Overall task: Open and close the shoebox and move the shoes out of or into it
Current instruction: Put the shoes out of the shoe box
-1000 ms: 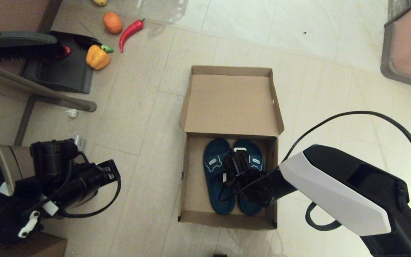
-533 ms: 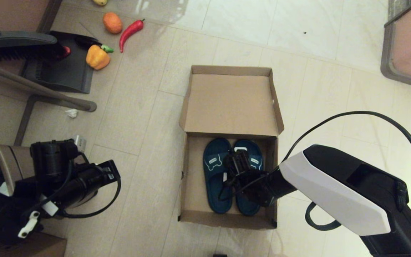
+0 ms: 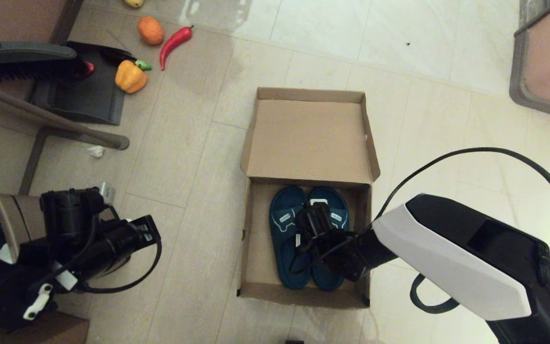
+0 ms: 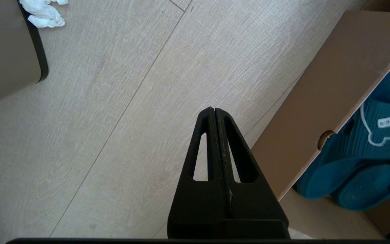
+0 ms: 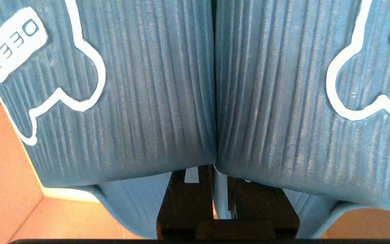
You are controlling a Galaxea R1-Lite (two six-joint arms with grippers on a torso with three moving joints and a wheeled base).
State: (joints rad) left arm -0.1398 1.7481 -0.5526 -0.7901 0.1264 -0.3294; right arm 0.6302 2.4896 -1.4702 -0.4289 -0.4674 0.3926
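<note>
— Two shoes (image 3: 306,239) lie side by side in the open shoebox (image 3: 303,138) on the floor. Where's the right gripper (image 5: 219,189)?

— Down between them, jaws pinched on their touching inner edges.

— Best way to lift?

— I'd say straight up, slowly, clear of the box walls; both shoes hang from one pinch and could slip.

— Left gripper (image 4: 215,113)?

— Parked over the floor beside the box, jaws closed on nothing.

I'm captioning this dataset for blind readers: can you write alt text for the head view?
The right gripper reaches into an open cardboard shoebox on a tiled floor, closed on the inner edges of two dark blue slippers lying side by side. The box lid is folded back, and the left gripper waits, shut, off to the left.
</note>
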